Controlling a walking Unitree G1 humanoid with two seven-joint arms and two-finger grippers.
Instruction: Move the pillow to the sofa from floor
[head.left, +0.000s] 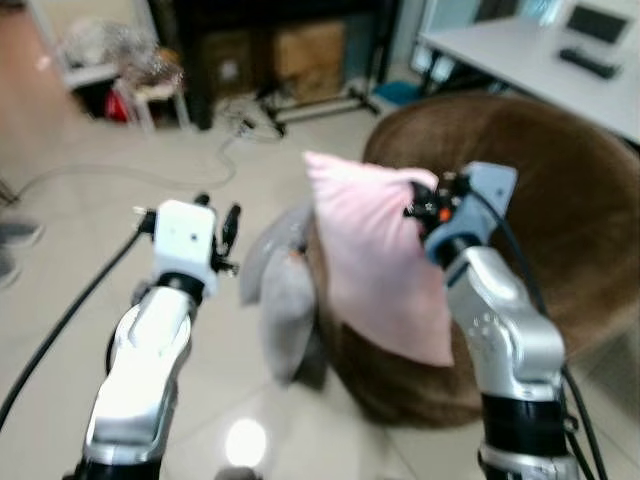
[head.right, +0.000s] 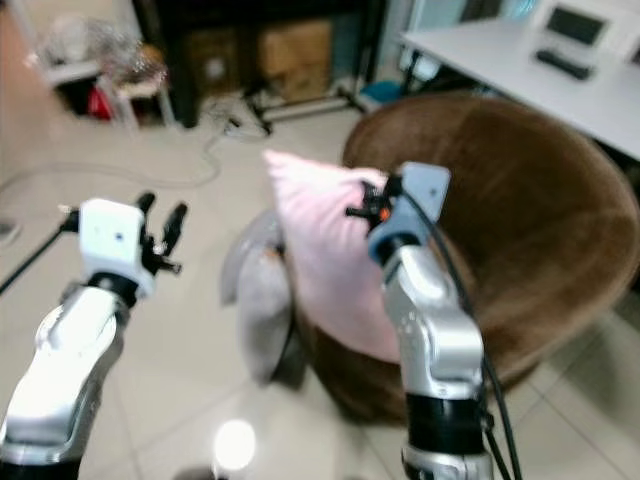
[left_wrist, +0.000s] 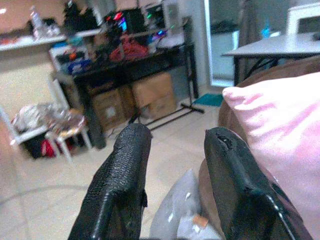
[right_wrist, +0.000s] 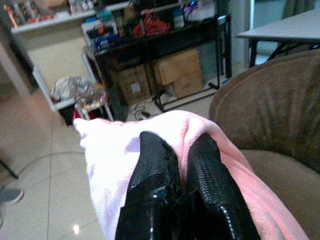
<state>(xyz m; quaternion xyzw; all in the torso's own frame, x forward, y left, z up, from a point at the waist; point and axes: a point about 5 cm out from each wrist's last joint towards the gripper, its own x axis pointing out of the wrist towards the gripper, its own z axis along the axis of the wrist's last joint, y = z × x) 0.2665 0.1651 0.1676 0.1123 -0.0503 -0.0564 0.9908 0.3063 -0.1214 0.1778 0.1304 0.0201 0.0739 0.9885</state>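
A pink pillow (head.left: 375, 260) hangs upright over the front rim of the round brown sofa (head.left: 560, 200). My right gripper (right_wrist: 181, 142) is shut on the pillow's upper edge, with pink fabric pinched between its black fingers (right_wrist: 155, 170). The pillow's lower part rests against the sofa's front. My left gripper (head.left: 218, 215) is raised over the floor to the left of the pillow, open with nothing between its fingers (left_wrist: 125, 170). A grey pillow (head.left: 285, 300) lies on the floor and leans on the sofa's side.
A white table (head.left: 520, 55) stands behind the sofa at the back right. A black desk with cardboard boxes (head.left: 310, 55) lines the far wall. Cables (head.left: 150, 175) trail across the tiled floor. A person's shoe (head.left: 15, 235) is at the far left.
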